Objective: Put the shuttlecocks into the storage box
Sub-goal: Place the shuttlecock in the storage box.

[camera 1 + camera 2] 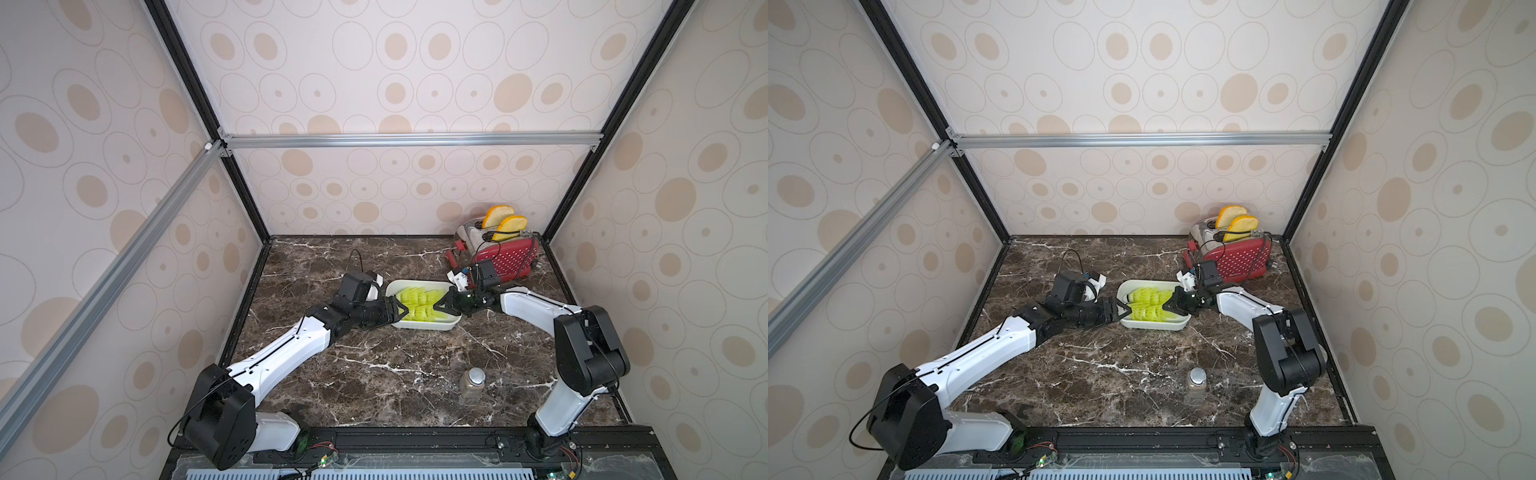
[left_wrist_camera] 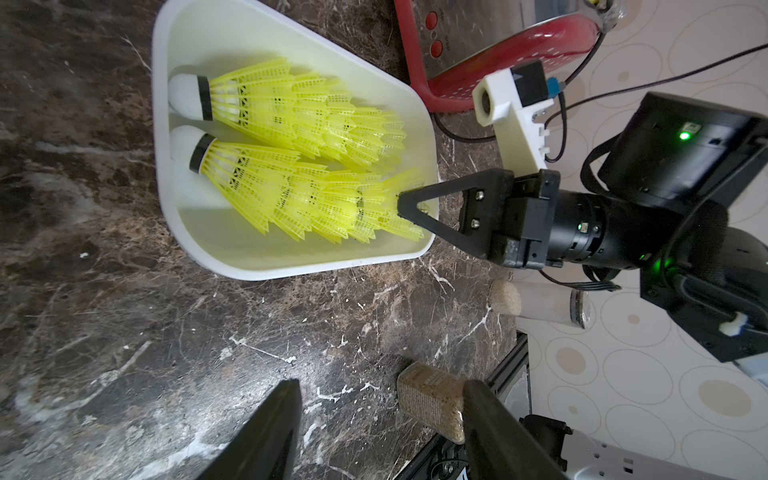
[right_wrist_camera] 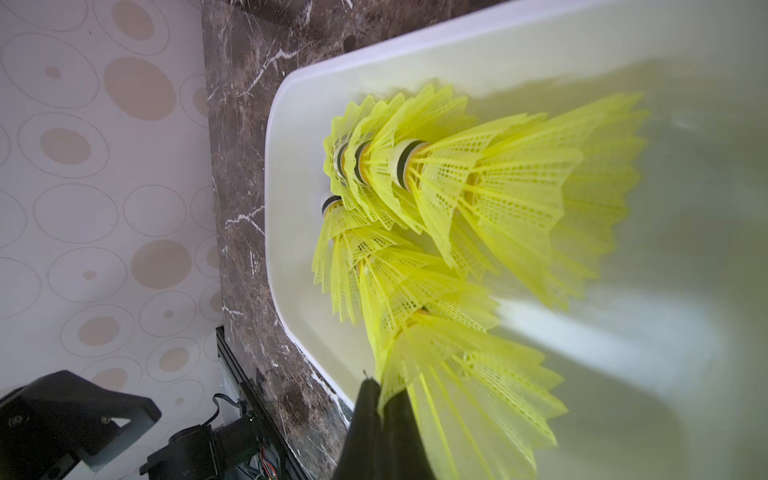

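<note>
The white storage box stands at mid-table. In it lie neon yellow shuttlecocks, nested in two rows, white tips toward the left arm. My right gripper reaches over the box's right end. It is shut on the skirt edge of the last shuttlecock of one row. My left gripper hovers at the box's left rim, open, with nothing between its fingers.
A red toaster with two bread slices stands at the back right, close behind the right wrist. A small clear jar with a silver lid stands near the front. Patterned walls enclose the marble table.
</note>
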Available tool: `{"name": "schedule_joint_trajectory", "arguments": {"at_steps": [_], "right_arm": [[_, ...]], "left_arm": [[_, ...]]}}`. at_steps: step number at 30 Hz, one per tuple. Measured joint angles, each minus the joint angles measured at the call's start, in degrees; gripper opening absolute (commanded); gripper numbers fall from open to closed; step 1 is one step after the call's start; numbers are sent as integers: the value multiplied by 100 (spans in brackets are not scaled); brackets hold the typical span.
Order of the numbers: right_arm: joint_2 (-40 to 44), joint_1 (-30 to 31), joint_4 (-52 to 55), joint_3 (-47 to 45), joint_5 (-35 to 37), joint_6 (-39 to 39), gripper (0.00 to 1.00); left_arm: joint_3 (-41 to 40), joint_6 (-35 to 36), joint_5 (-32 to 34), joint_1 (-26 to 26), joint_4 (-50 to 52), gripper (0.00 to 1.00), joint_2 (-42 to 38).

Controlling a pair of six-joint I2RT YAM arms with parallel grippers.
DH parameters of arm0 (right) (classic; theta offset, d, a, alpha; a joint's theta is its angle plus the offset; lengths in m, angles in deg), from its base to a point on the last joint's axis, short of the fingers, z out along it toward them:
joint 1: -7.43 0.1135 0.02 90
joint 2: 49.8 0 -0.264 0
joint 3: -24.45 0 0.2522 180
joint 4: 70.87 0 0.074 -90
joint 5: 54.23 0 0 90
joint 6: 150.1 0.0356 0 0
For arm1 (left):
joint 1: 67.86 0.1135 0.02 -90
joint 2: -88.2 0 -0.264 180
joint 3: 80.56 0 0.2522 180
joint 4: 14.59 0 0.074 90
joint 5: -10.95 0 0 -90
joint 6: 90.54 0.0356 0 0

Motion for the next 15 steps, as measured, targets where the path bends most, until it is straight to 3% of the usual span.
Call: {"name": "schedule_joint_trajectory", "arguments": {"at_steps": [15], "right_arm": [[-212, -37, -1078, -529, -190, 894, 0]], "left_arm": [[22, 0, 61, 0, 2, 64, 0]]}}
